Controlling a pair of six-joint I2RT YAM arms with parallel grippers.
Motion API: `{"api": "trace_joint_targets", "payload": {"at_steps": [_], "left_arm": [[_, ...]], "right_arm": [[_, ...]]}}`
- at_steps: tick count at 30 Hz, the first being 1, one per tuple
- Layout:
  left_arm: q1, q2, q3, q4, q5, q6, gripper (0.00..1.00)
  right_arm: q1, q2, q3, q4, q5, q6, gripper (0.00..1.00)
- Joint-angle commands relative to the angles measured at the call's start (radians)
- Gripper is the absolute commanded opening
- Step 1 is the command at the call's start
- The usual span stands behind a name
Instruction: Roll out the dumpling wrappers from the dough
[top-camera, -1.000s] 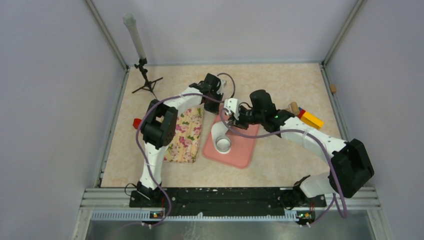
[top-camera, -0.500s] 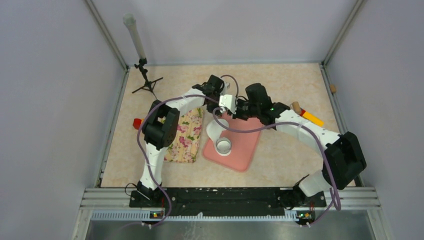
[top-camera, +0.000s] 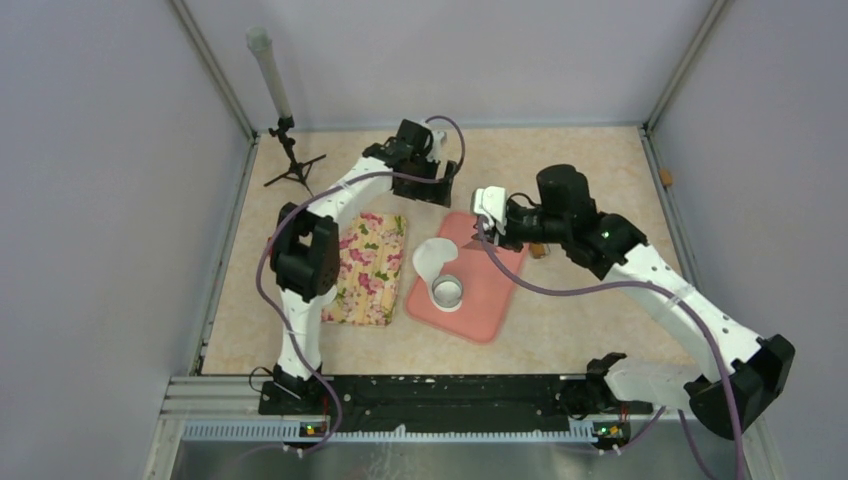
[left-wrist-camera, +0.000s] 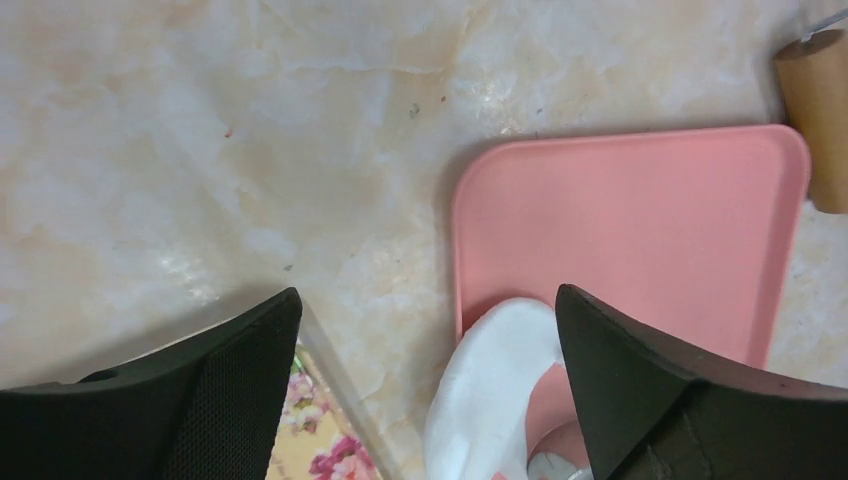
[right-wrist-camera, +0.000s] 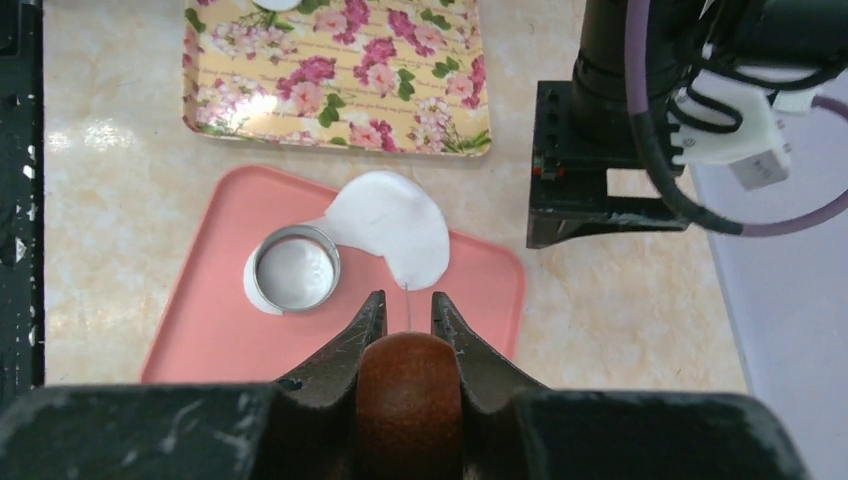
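The dough (top-camera: 431, 258) is a flat white irregular sheet at the far left of the pink board (top-camera: 490, 290). It also shows in the right wrist view (right-wrist-camera: 395, 225) and the left wrist view (left-wrist-camera: 500, 390). A metal ring cutter (top-camera: 447, 291) (right-wrist-camera: 295, 268) stands pressed into its near end, with white dough inside it. My left gripper (top-camera: 438, 190) (left-wrist-camera: 428, 293) hangs open over the board's far left corner and holds nothing. My right gripper (top-camera: 488, 230) (right-wrist-camera: 405, 300) is shut on the brown wooden handle of a thin-bladed tool, above the board's far right part. No separate dumpling wrappers show clearly.
A floral tray (top-camera: 368, 268) (right-wrist-camera: 335, 75) lies left of the board, with a white piece cut off by the frame edge at its far rim. A small tripod with a tube (top-camera: 285, 130) stands at the back left. The rolling pin's end (left-wrist-camera: 815, 110) is beside the board.
My left gripper has opened and drawn back toward the far left. My right arm has swung right with the thin-bladed tool, off the dough.
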Motion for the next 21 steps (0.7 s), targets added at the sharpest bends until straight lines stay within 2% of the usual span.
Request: {"api": "trace_joint_targets", "payload": {"at_steps": [1, 5, 8, 11, 14, 18, 21], "left_arm": [[0.027, -0.21, 0.004, -0.013, 0.072, 0.077, 0.97], [0.026, -0.365, -0.157, 0.002, 0.26, 0.216, 0.96], [-0.003, -0.436, -0.278, -0.004, 0.34, 0.311, 0.94], [-0.069, -0.447, -0.349, -0.014, 0.287, 0.369, 0.92], [-0.117, -0.407, -0.351, -0.038, 0.204, 0.392, 0.91], [-0.12, -0.367, -0.346, -0.058, 0.153, 0.393, 0.88], [-0.111, -0.379, -0.366, -0.024, 0.13, 0.371, 0.9]], "right_arm": [[-0.009, -0.09, -0.075, 0.045, -0.027, 0.072, 0.0], [-0.077, -0.154, -0.144, 0.091, -0.123, 0.136, 0.0], [-0.115, -0.168, -0.164, 0.075, -0.174, 0.141, 0.0], [-0.124, -0.176, -0.198, 0.081, -0.189, 0.137, 0.0], [-0.133, -0.175, -0.224, 0.087, -0.224, 0.141, 0.0], [-0.131, -0.158, -0.233, 0.048, -0.251, 0.089, 0.0], [-0.101, -0.13, -0.234, 0.055, -0.183, 0.088, 0.0]]}}
